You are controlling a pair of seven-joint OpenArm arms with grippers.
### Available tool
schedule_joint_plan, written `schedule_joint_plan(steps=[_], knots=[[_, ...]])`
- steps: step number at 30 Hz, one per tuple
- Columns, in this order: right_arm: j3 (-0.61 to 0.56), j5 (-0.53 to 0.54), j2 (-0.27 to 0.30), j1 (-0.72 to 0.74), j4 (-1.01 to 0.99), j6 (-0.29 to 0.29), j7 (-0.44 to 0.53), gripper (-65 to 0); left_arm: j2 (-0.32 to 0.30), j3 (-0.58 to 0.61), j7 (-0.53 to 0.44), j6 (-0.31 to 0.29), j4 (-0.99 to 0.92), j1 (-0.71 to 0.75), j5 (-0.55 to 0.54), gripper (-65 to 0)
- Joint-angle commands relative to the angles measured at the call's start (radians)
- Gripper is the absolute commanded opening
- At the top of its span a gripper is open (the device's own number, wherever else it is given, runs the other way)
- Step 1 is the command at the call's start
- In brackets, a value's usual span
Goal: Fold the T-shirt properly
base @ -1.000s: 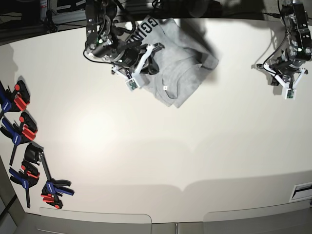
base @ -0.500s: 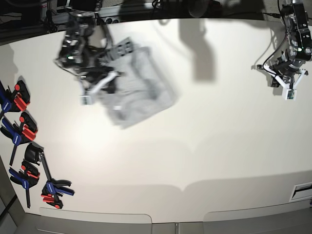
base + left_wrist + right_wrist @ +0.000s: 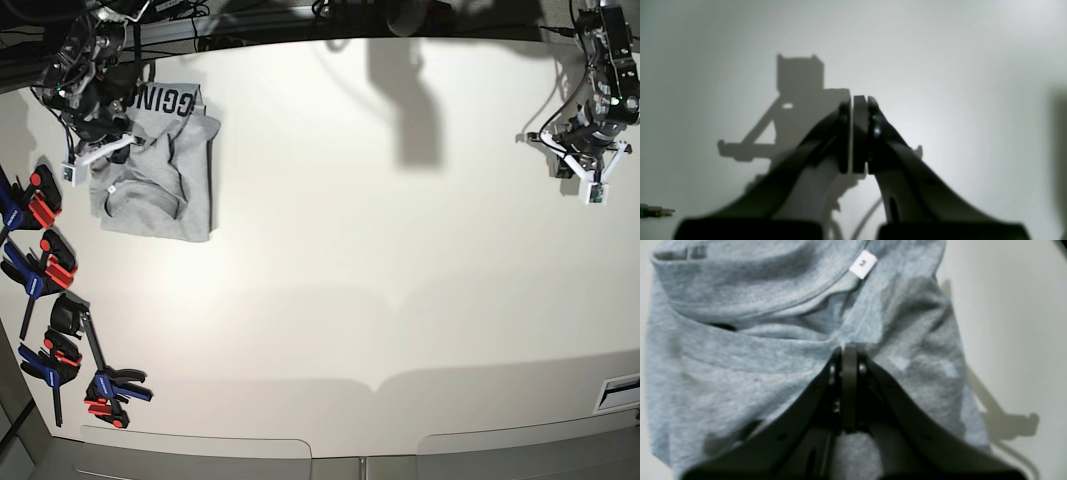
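Note:
The grey T-shirt (image 3: 165,165) lies bunched at the table's far left, with black lettering showing on its top edge. In the right wrist view the T-shirt (image 3: 750,350) fills the frame with its collar and a small white label (image 3: 863,264) up. My right gripper (image 3: 844,355) is shut on a fold of the T-shirt; in the base view the right gripper (image 3: 105,150) sits at the cloth's upper left. My left gripper (image 3: 857,106) is shut and empty above bare table; in the base view the left gripper (image 3: 590,175) is far right.
Several red, blue and black clamps (image 3: 45,265) lie along the table's left edge, close beside the T-shirt. The white table (image 3: 380,250) spreads out between the two arms. A small slot (image 3: 618,392) sits at the front right edge.
My right gripper has dragged the T-shirt from the back middle of the table to the far left. The left arm has not moved.

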Motion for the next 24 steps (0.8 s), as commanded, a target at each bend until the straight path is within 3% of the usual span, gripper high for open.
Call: schedule_joint_plan(steps=[1,7,14,18,24], knots=[[0.005,0.038,0.017,0.018,0.016,-0.003,0.017,-65.0,-0.016,-0.006,-0.029,0.003,0.018,-0.008,-0.011,-65.0],[0.005,0.172,0.016,0.082,0.121,0.007,0.048,-65.0,-0.016,-0.007,-0.035,0.003,0.032,-0.008,-0.050,-65.0],[0.005,0.193,0.004,0.122,0.389,0.068,0.030,-65.0,-0.016,-0.007,-0.034,0.003,0.232,-0.005,-0.050,-65.0],[0.002,0.200,-0.033,0.039,0.527,0.077,0.017,-65.0,-0.016,-0.006,-0.035,0.003,0.346,0.050,-0.047,-65.0],[0.002,0.296,-0.101,-0.196,0.682,0.118,-0.038,-65.0,-0.016,-0.006,0.016,0.003,0.481,0.233,-0.047,-65.0]])
